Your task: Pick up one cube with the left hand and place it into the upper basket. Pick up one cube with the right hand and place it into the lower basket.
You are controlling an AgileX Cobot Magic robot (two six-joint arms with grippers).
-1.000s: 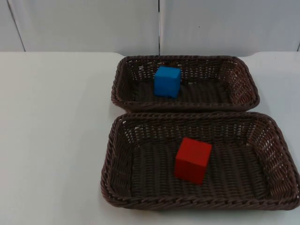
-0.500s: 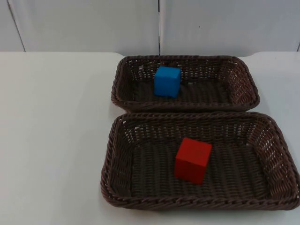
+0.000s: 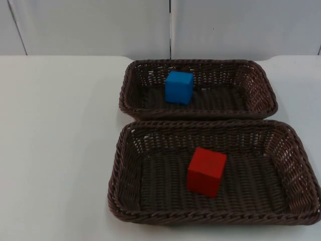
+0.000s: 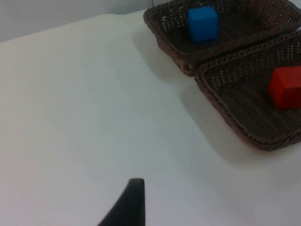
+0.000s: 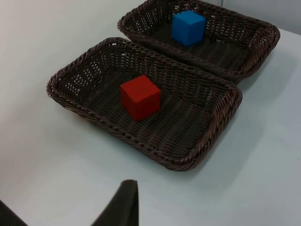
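Nothing has shifted since a second ago: both cubes and both baskets sit exactly where they were. On the white bench [image 3: 60, 150] the upper dark brown woven wicker basket [image 3: 261, 90] lies close to the grey partition wall [image 3: 90, 25], and the small blue cube [image 3: 179, 87] rests upright on its floor, left of the middle and near the far wall. The lower dark brown woven wicker basket [image 3: 296, 165], the larger-looking of the two from above, lies just in front of it, their long rims touching or very nearly so. The red cube [image 3: 206, 171] stands on that basket's floor near its centre, clear of all four walls.

Both arms wait drawn back off the baskets. The left tool [image 4: 129, 207] hangs over bare bench, well apart from the baskets on their left side, with one dark fingertip in sight; I cannot tell whether it is released or clenched. The right tool [image 5: 123, 207] hangs over bare bench near the lower basket's front rim; it is open.
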